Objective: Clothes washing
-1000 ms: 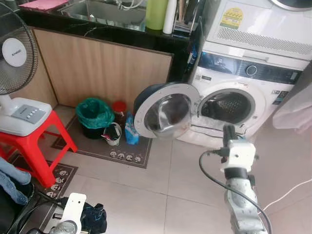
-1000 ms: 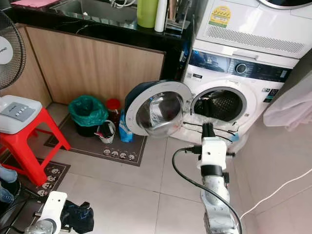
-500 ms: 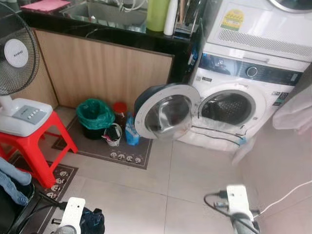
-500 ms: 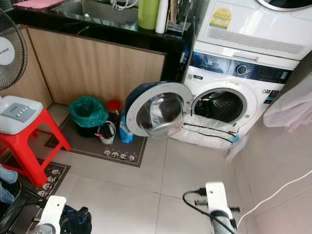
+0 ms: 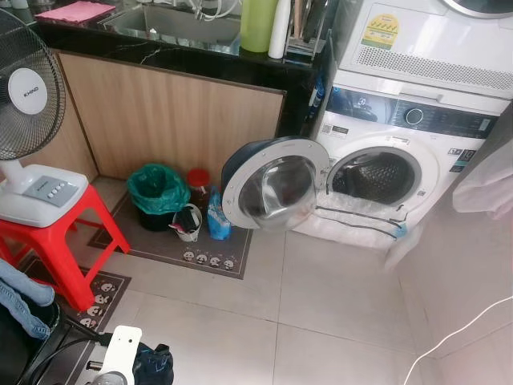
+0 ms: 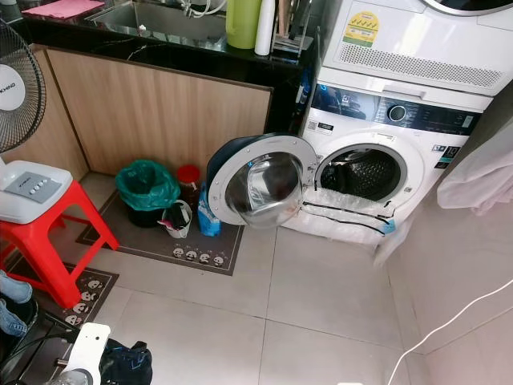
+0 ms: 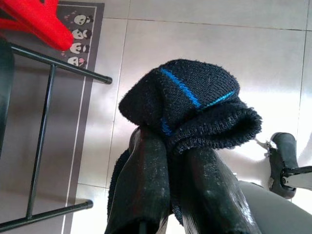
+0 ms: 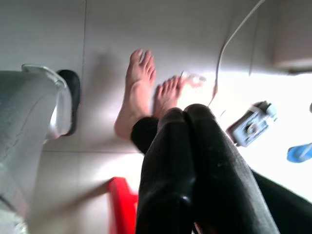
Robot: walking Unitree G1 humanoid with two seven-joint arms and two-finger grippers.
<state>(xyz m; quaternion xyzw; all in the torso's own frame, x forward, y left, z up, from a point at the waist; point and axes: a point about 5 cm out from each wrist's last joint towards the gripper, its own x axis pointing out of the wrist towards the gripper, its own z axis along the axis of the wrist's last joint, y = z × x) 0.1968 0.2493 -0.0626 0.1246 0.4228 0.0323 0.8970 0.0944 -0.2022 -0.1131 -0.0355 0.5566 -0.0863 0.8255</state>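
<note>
I am pinching a dark sock (image 7: 187, 105) in my left claw (image 7: 170, 161), well short of the washer (image 5: 385, 172); my right claw (image 8: 187, 127) is pressed together empty, and the sock could slip on the way.

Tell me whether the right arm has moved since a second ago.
Yes. It stood raised in front of the washing machine door opening, then dropped down and back; now its tool points at the floor.
</note>
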